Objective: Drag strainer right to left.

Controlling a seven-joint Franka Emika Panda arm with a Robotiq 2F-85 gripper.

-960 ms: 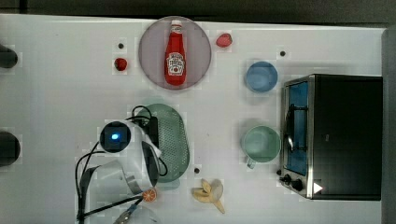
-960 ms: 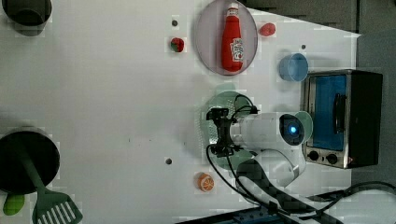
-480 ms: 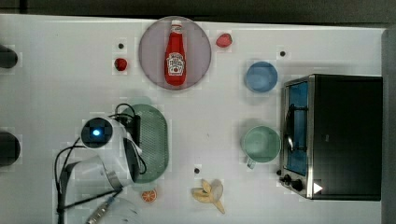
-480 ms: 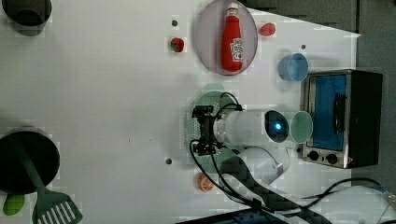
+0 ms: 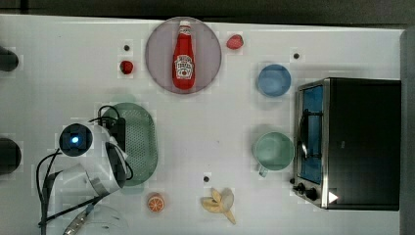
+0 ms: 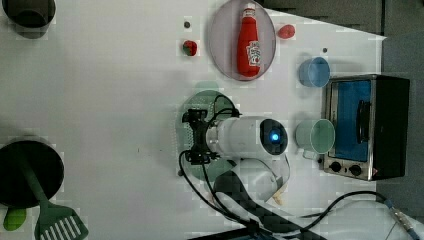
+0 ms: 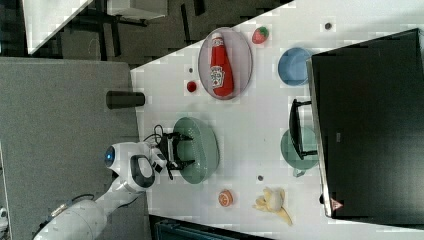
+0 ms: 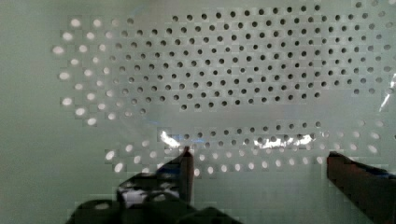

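Top view first: the strainer [image 5: 139,144] lies on the white table [image 5: 220,122], towards the top view's left, well apart from the green mug [image 5: 273,151] and the toaster oven [image 5: 350,142]. The arm's wrist covers its left edge, so the gripper [image 5: 117,142] is pressed into the bowl there.

Left view: the gripper [image 6: 196,136] sits over the strainer [image 6: 200,100], whose rim peeks out above and below the wrist.

Right view: the strainer [image 7: 200,150] rests below the plate [image 7: 245,60] carrying the ketchup bottle [image 7: 217,67], and the gripper [image 7: 175,150] reaches onto its near edge.

Wrist view: two dark fingertips [image 8: 186,163] stand spread apart against the perforated floor of the strainer [image 8: 233,70], clasping nothing, simply pushing down.

Judging by the gap to the mug, the drag looks well under way; whether more travel towards the top view's left is wanted cannot be told.
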